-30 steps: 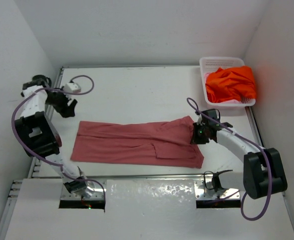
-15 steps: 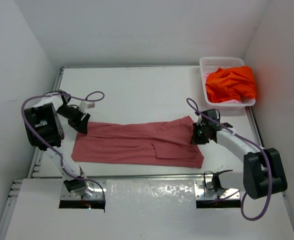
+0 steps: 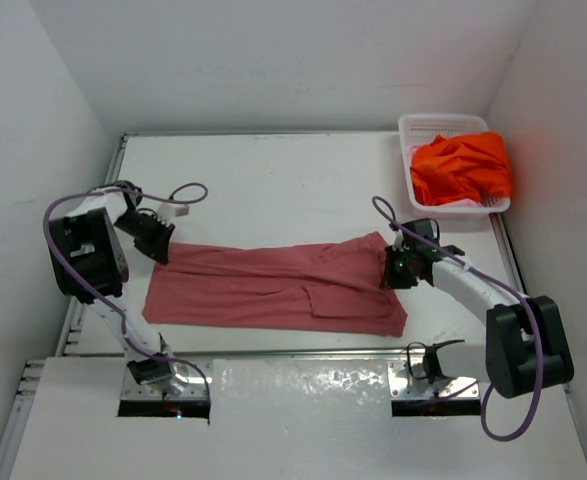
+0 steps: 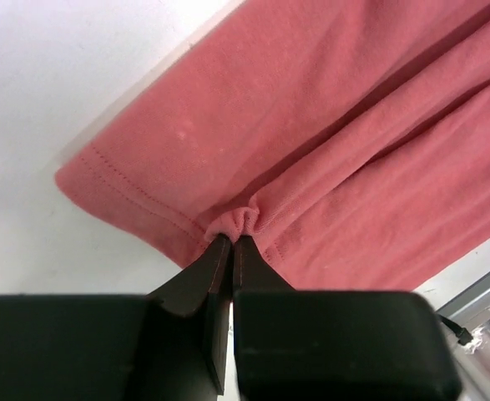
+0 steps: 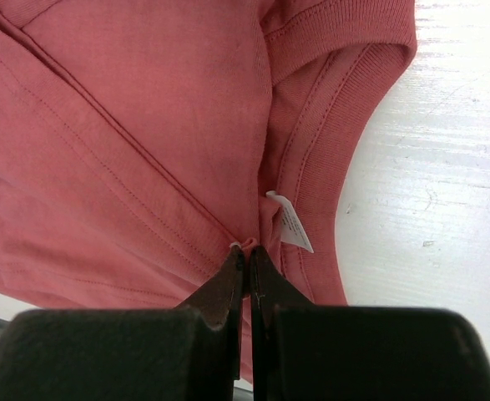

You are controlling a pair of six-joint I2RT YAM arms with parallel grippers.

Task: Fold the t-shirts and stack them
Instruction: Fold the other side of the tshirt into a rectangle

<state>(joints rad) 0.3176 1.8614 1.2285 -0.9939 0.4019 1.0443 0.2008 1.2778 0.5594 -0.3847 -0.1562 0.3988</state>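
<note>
A dusty rose-red t-shirt lies folded lengthwise across the table's middle. At its far-left corner my left gripper is shut on the hem, and a small pucker of cloth bunches at the gripper's tips. My right gripper is shut on the shirt's right end by the collar, pinching a fold next to the white label. A bright orange t-shirt lies crumpled in the basket. Some light pink cloth shows under it.
A white perforated basket stands at the back right corner. White walls close in the table on the left, back and right. Purple cables loop from both arms; the left one lies over the table behind the shirt.
My left arm swung from the back left down to the shirt's far-left corner and its jaws closed on the hem. The right arm and the shirt's right end have stayed still.
</note>
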